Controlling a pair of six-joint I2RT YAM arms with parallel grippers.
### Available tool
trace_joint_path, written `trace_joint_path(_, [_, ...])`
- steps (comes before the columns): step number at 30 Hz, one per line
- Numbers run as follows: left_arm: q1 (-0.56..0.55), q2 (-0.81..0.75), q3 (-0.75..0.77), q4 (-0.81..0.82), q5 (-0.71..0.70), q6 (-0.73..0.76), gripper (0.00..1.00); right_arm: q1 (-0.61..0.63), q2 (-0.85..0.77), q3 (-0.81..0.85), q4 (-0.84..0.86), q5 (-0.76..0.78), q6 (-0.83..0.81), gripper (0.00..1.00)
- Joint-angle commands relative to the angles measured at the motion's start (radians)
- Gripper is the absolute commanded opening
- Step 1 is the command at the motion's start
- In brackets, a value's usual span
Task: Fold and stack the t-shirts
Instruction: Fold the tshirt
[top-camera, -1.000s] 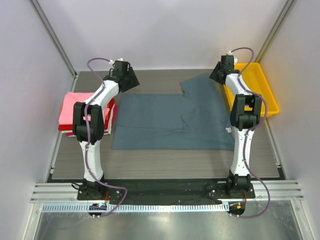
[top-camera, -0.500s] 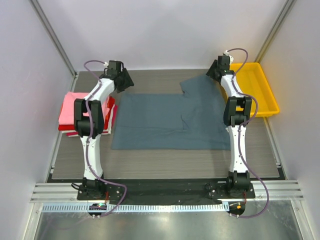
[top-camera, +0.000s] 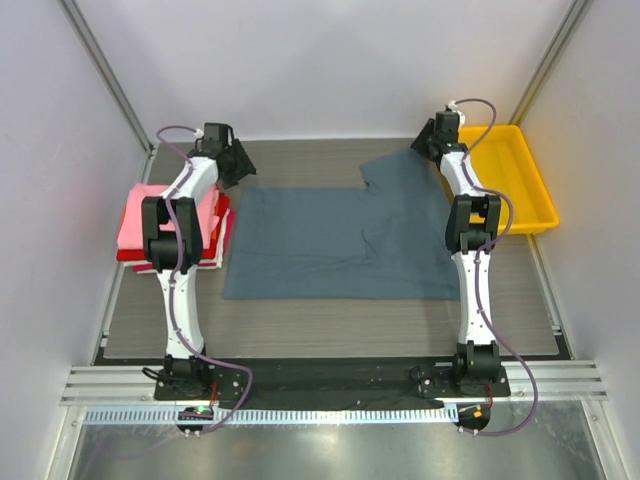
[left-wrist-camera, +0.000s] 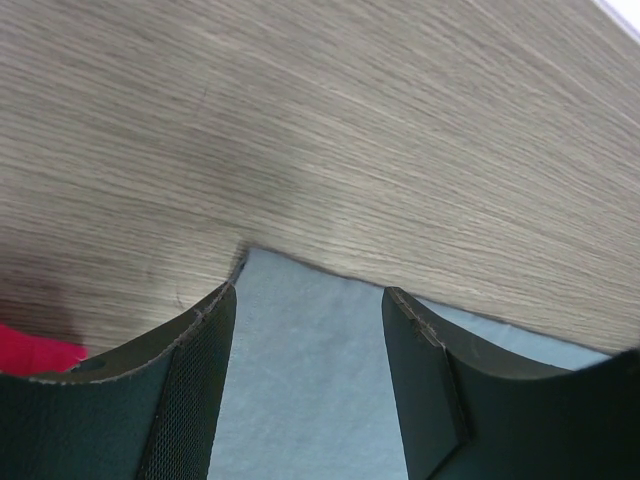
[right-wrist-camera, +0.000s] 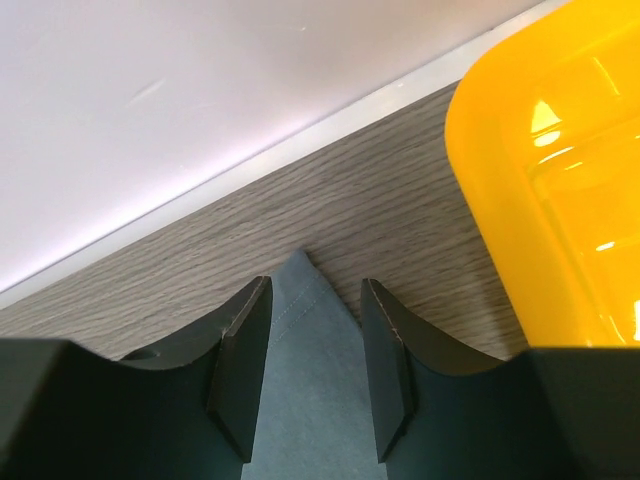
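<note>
Shirts (top-camera: 133, 222) sit folded in a stack just to the left of the blue-grey t-shirt (top-camera: 340, 240). Pink is on top, red is under it, and a bit of white shows at the edge. The blue-grey t-shirt lies flat and spread out in the middle of the wooden table (top-camera: 330, 320).

The left gripper (left-wrist-camera: 310, 290) is over the back left corner of the blue-grey t-shirt. Its two fingers are spread apart and hold nothing. The corner of the cloth shows in the gap between them.

The right gripper (right-wrist-camera: 316, 282) is over the back right tip of the blue-grey t-shirt. Its fingers are spread apart too, and the pointed tip of the cloth lies between them.

A yellow tray (top-camera: 520, 190) sits just to the right of the blue-grey t-shirt, at the back.
</note>
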Motion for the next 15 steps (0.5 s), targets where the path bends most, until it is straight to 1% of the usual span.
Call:
trace_joint_path(1, [0.006,0.001,0.045,-0.019,0.027,0.019,0.61,0.008,0.035,0.028,-0.007,-0.038,0.013,0.47])
trace_joint_path(3, [0.007,0.01,0.063,-0.037,0.016,0.027,0.61,0.008,0.034,0.025,-0.008,-0.036,0.013,0.47])
trace_joint_path(4, [0.009,0.013,0.071,-0.057,0.01,0.028,0.61,0.036,0.032,0.019,-0.005,-0.033,0.01,0.47])
trace_joint_path(10, [0.015,0.049,0.116,-0.1,-0.008,0.038,0.61,0.056,0.026,0.002,-0.013,-0.021,-0.005,0.41])
trace_joint_path(11, [0.017,0.052,0.123,-0.101,-0.008,0.038,0.61,0.057,0.027,0.0,-0.014,-0.019,-0.007,0.38])
trace_joint_path(13, [0.018,0.061,0.132,-0.106,-0.01,0.041,0.61,0.06,0.024,-0.003,-0.019,0.042,-0.016,0.35])
trace_joint_path(14, [0.018,0.062,0.136,-0.106,-0.011,0.044,0.61,0.06,0.024,-0.001,-0.019,0.054,-0.017,0.29])
trace_joint_path(15, [0.018,0.07,0.139,-0.108,-0.011,0.047,0.61,0.06,0.024,0.0,-0.019,0.068,-0.024,0.27])
